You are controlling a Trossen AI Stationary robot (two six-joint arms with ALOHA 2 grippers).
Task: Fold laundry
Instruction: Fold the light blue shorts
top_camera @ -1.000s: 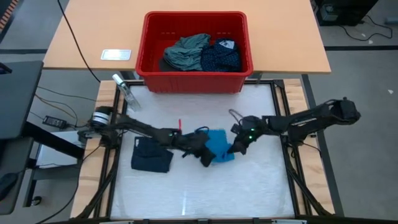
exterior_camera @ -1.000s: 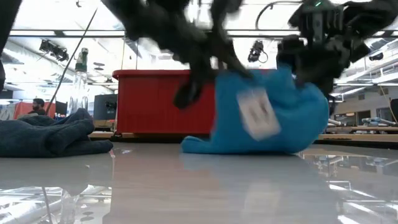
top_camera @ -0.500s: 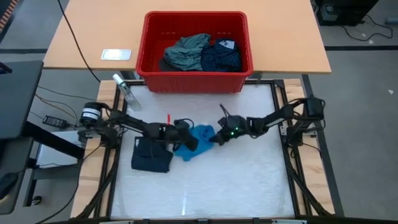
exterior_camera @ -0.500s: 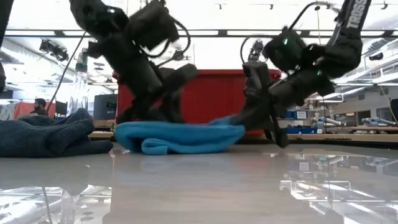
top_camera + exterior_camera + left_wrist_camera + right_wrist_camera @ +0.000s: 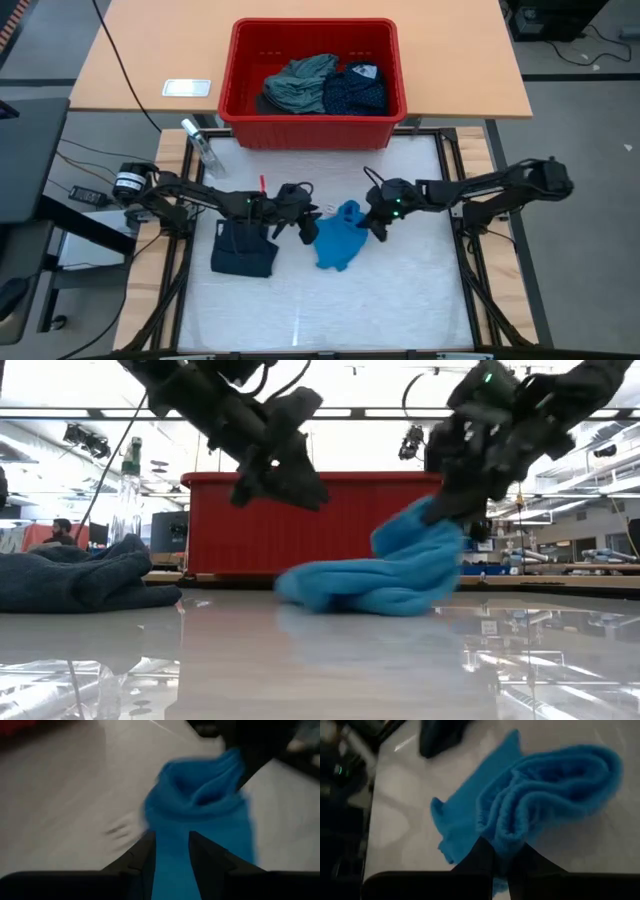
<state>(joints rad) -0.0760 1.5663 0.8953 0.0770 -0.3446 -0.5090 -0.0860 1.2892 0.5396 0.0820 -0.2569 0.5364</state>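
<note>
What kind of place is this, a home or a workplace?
Probably a robotics lab or workshop: the low view shows ceiling strip lights and workbenches behind the red bin, and cables lie on the floor.

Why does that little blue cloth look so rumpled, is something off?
The bright blue garment lies bunched, not flat: the right gripper pinches one edge and lifts it off the table, while the left gripper hangs just clear of it. Nothing looks spilled or damaged.

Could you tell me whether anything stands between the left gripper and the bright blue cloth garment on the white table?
Nothing visible does. The left gripper hangs raised just beside the bright blue cloth garment, fingers parted, only bare white table between them. The right gripper pinches the garment's far edge, clear of that path.
</note>
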